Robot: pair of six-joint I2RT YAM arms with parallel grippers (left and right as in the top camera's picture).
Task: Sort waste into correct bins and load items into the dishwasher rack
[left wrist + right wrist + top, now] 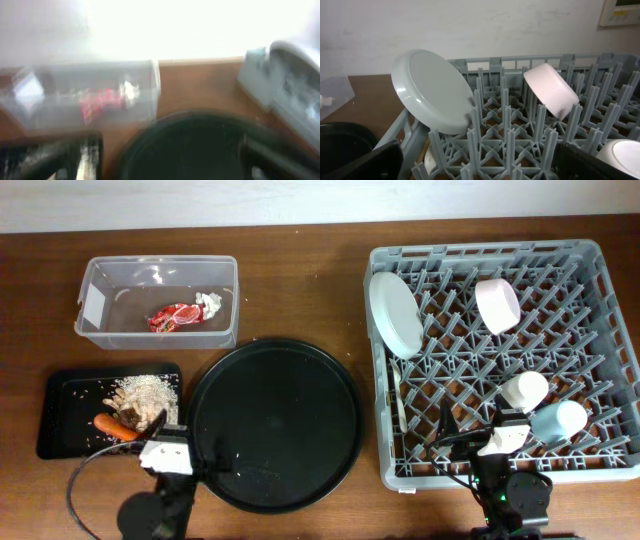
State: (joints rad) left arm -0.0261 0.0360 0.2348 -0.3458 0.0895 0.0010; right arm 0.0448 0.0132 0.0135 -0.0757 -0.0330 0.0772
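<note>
The grey dishwasher rack (480,252) stands at the right and holds the pale plate (395,312), pink bowl (497,305), cream cup (524,391), light-blue cup (558,420) and a white fork (401,402). I cannot make out the chopstick. The clear tub (160,262) holds the red wrapper (175,317) and white paper (209,304). The shallow black tray (65,420) holds rice crumbs (145,390), the carrot (115,426) and a brown lump (131,417). My left gripper (168,452) is open and empty near the tray's right end. My right gripper (503,438) is open and empty over the rack's front edge.
A large round black tray (275,425) lies between the bins and the rack. The blurred left wrist view shows the tub (65,107) and wrapper (102,100) ahead. The right wrist view shows the plate (432,92) and bowl (551,90) leaning among the pegs.
</note>
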